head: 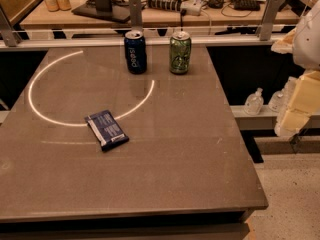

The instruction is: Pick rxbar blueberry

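The picking has not really begun. The rxbar blueberry point(106, 130) lies flat on the table point(195, 154), a bit left of the middle, near the front, and nothing touches it. The blue can point(135, 52) and the green can point(180, 52) stand far behind it. The gripper point(299, 106) hangs at the right edge, off the table and well away from the bar. It is spread wide open. Next it must go over the bar and come down.
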Controlling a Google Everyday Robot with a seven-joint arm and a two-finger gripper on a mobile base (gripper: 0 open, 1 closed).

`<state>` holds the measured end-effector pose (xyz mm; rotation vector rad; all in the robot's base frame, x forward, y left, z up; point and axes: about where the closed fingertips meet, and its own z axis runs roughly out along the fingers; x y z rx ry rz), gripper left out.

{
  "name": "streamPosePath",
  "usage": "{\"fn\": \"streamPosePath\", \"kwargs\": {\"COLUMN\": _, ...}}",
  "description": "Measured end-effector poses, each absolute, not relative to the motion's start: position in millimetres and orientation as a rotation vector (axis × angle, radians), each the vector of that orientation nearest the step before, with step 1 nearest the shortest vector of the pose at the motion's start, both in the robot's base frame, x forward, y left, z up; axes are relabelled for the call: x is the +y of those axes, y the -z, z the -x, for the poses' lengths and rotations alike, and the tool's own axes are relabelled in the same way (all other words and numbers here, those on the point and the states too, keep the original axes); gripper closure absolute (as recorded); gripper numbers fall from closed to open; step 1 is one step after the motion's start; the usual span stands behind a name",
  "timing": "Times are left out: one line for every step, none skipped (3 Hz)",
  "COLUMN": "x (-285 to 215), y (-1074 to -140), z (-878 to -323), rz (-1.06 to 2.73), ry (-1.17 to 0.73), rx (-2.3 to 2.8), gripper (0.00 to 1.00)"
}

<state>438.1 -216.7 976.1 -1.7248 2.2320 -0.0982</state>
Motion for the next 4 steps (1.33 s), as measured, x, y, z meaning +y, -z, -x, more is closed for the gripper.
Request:
{"fn": "streamPosePath", "kwargs": {"x": -216.7, "y": -976.2, "z": -438.1, "rz": 1.725, "ry": 0.098, "rx": 2.232, "gripper": 0.00}}
{"fn": "streamPosePath", "kwargs": {"x": -204.6, "y": -979.8, "z": -425.9, "rz": 1.657, "ry": 0.070, "rx": 2.239, "gripper": 0.00}}
{"fn": "streamPosePath", "kwargs": {"x": -183.6, "y": -970.5, "z": -416.2, "rz": 1.510, "ry": 0.066, "rx": 2.301, "gripper": 0.00}}
{"fn": "streamPosePath", "kwargs": {"x": -155.3, "y": -958.7, "z": -411.4, "rz": 1.361, "ry": 0.045, "rx": 2.385, "gripper": 0.00}}
